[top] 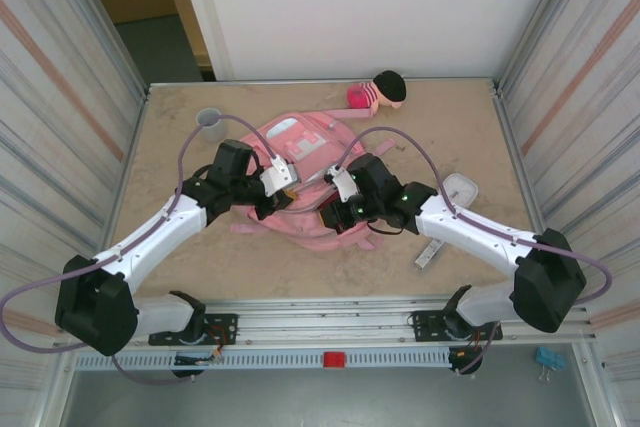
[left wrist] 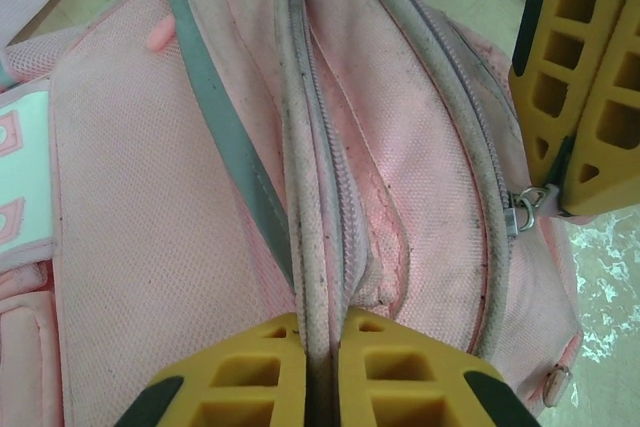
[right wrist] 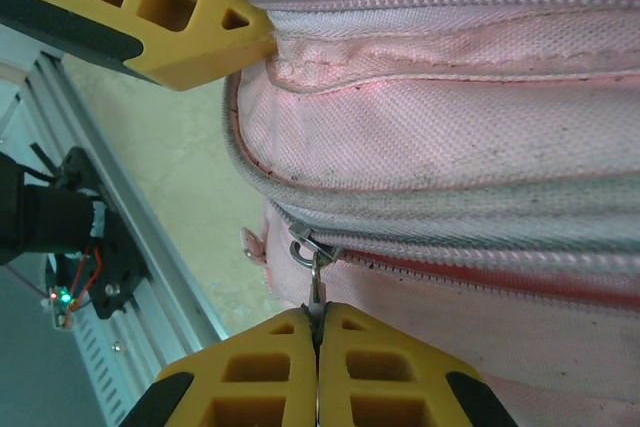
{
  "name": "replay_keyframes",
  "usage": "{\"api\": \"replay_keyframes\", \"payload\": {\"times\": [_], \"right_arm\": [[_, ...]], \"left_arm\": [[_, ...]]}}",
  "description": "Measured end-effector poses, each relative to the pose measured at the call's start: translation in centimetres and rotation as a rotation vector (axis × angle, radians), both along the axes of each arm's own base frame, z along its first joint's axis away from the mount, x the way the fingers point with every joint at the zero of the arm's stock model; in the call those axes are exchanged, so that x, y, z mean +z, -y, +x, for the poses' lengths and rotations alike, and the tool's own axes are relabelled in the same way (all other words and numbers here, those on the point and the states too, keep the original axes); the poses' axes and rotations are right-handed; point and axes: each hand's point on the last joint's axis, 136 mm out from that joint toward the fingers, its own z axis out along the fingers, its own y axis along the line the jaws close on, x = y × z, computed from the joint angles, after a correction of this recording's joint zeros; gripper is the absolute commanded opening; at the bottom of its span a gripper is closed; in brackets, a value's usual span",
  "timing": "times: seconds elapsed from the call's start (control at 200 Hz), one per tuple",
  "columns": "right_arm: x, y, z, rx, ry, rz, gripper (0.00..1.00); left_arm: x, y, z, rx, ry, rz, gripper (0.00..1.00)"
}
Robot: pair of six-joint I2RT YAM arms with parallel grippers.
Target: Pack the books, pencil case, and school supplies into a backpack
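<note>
The left fingers (left wrist: 345, 332) pinch a grey piped seam of the pink backpack (left wrist: 120, 197). The right fingers (right wrist: 330, 332) are pressed together on a metal zip pull (right wrist: 312, 262) at the bag's lower edge. The backpack lies flat in the middle of the bench (top: 200, 257), with a white box (top: 460, 190) near its right side.

tan table (top: 470, 137) | centre: pink backpack (top: 300, 142) | far left: grey cup (top: 211, 124) | far edge: doll (top: 378, 93) | right: white box (top: 459, 190), strip (top: 430, 253)
</note>
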Motion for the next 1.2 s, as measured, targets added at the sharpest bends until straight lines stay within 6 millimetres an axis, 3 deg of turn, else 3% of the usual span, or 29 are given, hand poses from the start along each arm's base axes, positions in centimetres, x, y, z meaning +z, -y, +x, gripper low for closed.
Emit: {"api": "replay_keyframes", "payload": {"times": [0.17, 0.21, 0.376, 0.521, 0.702, 0.907, 1.097, 1.198], "right_arm": [[-0.1, -0.1, -0.5, 0.019, -0.025, 0.006, 0.0], [-0.2, -0.1, -0.7, 0.022, -0.034, 0.005, 0.0], [-0.5, 0.0, -0.9, 0.028, -0.063, 0.007, 0.0], [-0.5, 0.0, -0.9, 0.035, -0.077, 0.017, 0.0], [-0.6, -0.2, -1.1, 0.038, -0.097, 0.027, 0.0], [-1.0, 0.0, -0.8, 0.027, -0.117, 0.025, 0.0], [-1.3, 0.2, -0.7, 0.02, -0.123, 0.027, 0.0], [-1.3, 0.3, -0.6, 0.014, -0.127, 0.03, 0.0]], "left_arm": [[0.4, 0.2, -0.3, -0.016, 0.012, -0.009, 0.52], [0.7, 0.3, -0.6, -0.023, 0.026, -0.013, 0.58], [2.1, 1.3, -3.7, -0.117, 0.136, -0.016, 0.62], [0.6, 1.8, -5.4, -0.171, 0.186, 0.036, 0.62], [-2.4, 2.4, -5.5, -0.187, 0.191, 0.117, 0.54], [-3.0, 3.0, -4.0, -0.155, 0.242, 0.121, 0.44], [-3.1, 3.2, -3.5, -0.151, 0.26, 0.122, 0.1], [-3.4, 3.2, -3.7, -0.163, 0.258, 0.123, 0.0]]}}
